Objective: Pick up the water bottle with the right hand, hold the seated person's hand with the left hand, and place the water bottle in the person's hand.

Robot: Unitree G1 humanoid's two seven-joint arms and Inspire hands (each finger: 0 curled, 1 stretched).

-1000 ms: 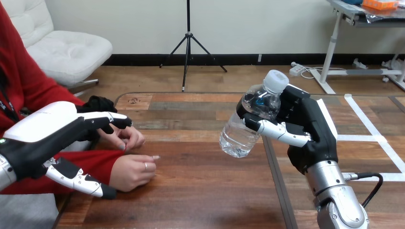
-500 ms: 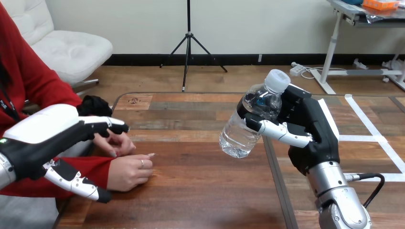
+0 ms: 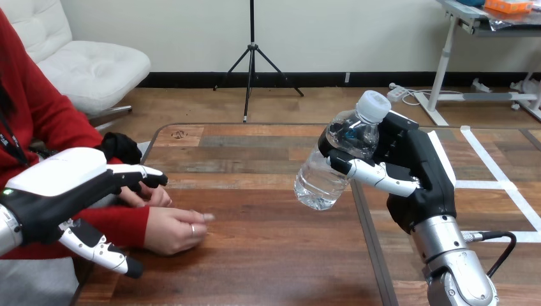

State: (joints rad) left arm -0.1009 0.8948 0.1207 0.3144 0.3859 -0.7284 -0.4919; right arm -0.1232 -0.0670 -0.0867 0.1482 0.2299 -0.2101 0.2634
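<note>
A clear water bottle (image 3: 338, 156) with a white cap hangs tilted above the table, cap up and to the right. My right hand (image 3: 415, 169) is shut on it, fingers and thumb wrapped round its upper half. At the left, my left hand (image 3: 54, 185) hovers open, fingers straight and thumb spread below. It is over the person's two hands. The nearer person's hand (image 3: 173, 228) rests loosely curled on the table. The farther one (image 3: 143, 196) lies partly hidden behind my fingers. I cannot tell whether my left hand touches them.
The wooden table (image 3: 268, 255) has a dark seam running down its right part, with white tape lines (image 3: 510, 191) at the far right. The person sits at the left edge, a red sleeve (image 3: 118, 226) lying on the table.
My left hand has drifted left and slightly down toward me. The person's farther hand has drawn back slightly to the left. The bottle and my right hand have barely moved.
</note>
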